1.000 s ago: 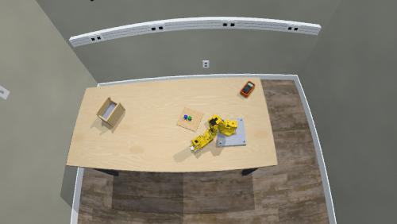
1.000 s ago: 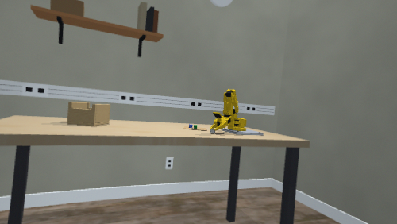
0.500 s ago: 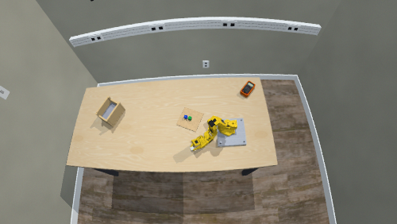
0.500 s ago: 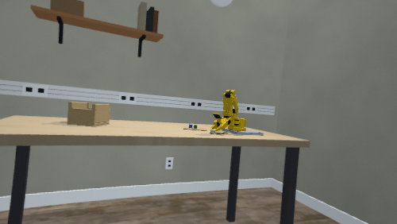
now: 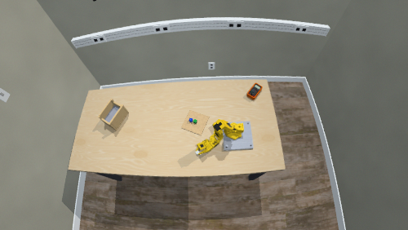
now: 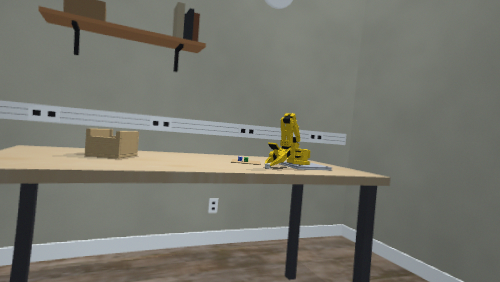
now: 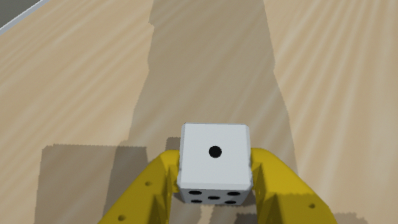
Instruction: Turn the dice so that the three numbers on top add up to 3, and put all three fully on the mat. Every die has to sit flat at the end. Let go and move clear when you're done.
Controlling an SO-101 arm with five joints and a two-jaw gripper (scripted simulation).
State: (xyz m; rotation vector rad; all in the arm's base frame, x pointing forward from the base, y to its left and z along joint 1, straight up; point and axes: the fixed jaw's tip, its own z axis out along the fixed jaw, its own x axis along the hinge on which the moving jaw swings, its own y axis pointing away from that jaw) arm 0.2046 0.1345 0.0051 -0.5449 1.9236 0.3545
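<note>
Wooden counter (image 5: 155,143), blue die (image 5: 190,120) and green die (image 5: 195,121) parked on mat (image 5: 200,129). End effector (image 7: 214,200) clamped on white die (image 7: 215,157), one-pip face toward wrist cam, well off mat, probably for carrying over.

Three dice are counted: one white (image 7: 215,156), one blue (image 5: 190,120), one green (image 5: 195,121). One mat (image 5: 200,128), one wooden box (image 5: 119,118), one multimeter (image 5: 254,91) are listed.

Grey-green walls enclose a dark wood-plank floor (image 5: 302,196) with white baseboard (image 6: 150,242), where a pale wooden counter (image 6: 165,170) on black legs stands beneath a white outlet rail (image 6: 200,124) and a bracketed wall shelf (image 6: 125,31) holding books.
</note>
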